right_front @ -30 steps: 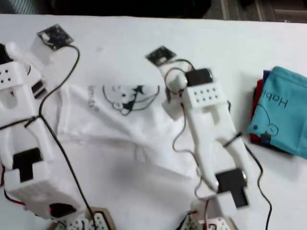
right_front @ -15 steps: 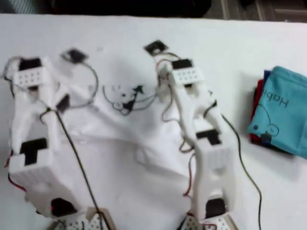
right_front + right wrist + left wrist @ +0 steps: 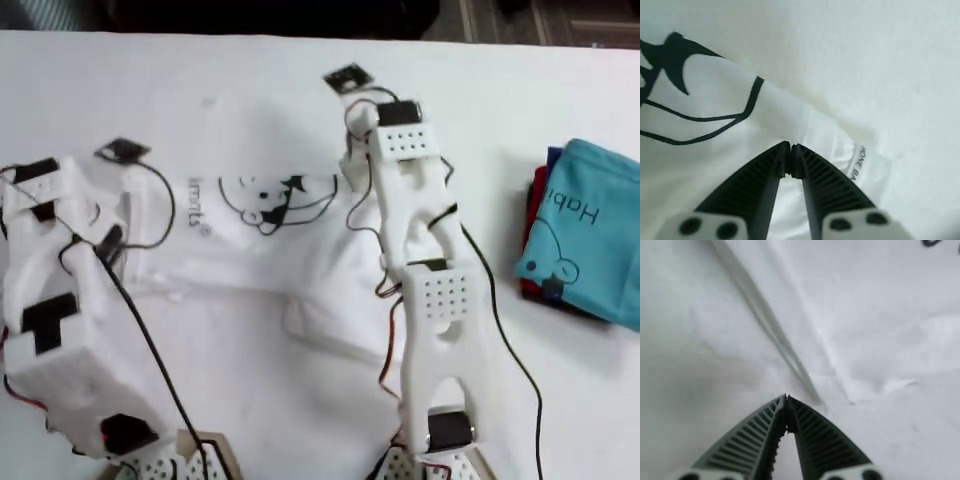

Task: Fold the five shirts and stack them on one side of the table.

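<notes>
A white shirt (image 3: 250, 255) with a black line drawing lies rumpled across the middle of the table. My left gripper (image 3: 128, 222) is at the shirt's left edge. In the left wrist view its tips (image 3: 786, 407) are shut where a taut fold of the white shirt (image 3: 865, 315) ends. My right gripper (image 3: 352, 176) sits at the shirt's far right edge beside the drawing. Its tips (image 3: 789, 152) are shut on the hem of the white shirt (image 3: 705, 165) near a small printed label (image 3: 858, 161).
A stack of folded shirts (image 3: 590, 235) rests at the right side of the table, teal on top with red (image 3: 535, 215) and blue (image 3: 553, 158) edges showing beneath. Loose black cables hang from both arms over the cloth. Bare table lies beyond the shirt.
The left arm has drawn back toward the left edge and the right arm has stretched farther out. The shirt is spread wider between them, its drawing shifted slightly right.
</notes>
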Controlling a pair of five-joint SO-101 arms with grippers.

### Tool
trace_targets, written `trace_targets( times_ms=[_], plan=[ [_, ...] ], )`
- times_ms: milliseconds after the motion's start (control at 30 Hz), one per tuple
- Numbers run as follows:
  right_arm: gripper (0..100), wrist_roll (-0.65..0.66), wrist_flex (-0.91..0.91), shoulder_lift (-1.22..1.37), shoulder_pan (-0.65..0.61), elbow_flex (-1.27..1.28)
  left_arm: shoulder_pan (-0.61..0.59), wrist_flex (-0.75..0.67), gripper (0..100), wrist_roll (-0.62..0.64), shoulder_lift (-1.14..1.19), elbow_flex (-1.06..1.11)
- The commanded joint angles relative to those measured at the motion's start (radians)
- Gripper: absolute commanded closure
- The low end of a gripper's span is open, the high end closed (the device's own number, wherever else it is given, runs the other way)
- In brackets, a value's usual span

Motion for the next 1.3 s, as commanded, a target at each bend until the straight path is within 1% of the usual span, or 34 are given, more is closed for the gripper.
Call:
trace_targets(
  times_ms=[0,67,100,200,267,333,467,567,633,733,833,1000,1167,1267],
  plan=[
    [98.1,-0.011,0.105,-0.015,-0.039,-0.172,0.025,0.051,98,0.017,-0.200,0.002],
    [98.1,-0.012,0.154,-0.015,-0.064,-0.238,0.048,0.057,98,0.026,-0.288,0.011],
    [98.1,-0.012,0.154,-0.016,-0.068,-0.261,0.062,0.060,98,0.052,-0.323,0.011],
    [98.1,-0.012,0.153,-0.013,-0.073,-0.296,0.111,0.035,98,0.190,-0.377,0.011],
    [98.1,-0.014,0.153,0.004,-0.081,-0.287,0.145,-0.005,98,0.278,-0.358,0.023],
    [98.1,-0.014,0.143,0.041,-0.085,-0.245,0.180,-0.080,98,0.344,-0.311,0.066],
    [98.1,-0.014,0.120,0.165,-0.062,-0.219,0.217,-0.209,98,0.440,-0.166,0.144],
    [98.1,-0.015,0.107,0.239,-0.025,-0.256,0.213,-0.224,98,0.434,-0.048,0.155],
    [98.1,-0.015,0.104,0.272,0.001,-0.299,0.185,-0.215,98,0.408,0.022,0.158],
    [98.1,-0.015,0.110,0.308,0.027,-0.362,0.137,-0.120,98,0.368,0.067,0.115],
    [98.1,-0.014,0.134,0.323,0.036,-0.410,0.101,-0.034,98,0.315,0.053,0.097],
    [98.1,-0.014,0.150,0.318,0.018,-0.462,0.082,0.084,98,0.288,-0.071,0.054],
    [98.1,-0.012,0.153,0.297,-0.012,-0.555,0.082,0.100,98,0.301,-0.252,-0.028],
    [98.1,-0.012,0.153,0.239,-0.033,-0.575,0.070,0.100,98,0.359,-0.315,-0.083]
  ],
)
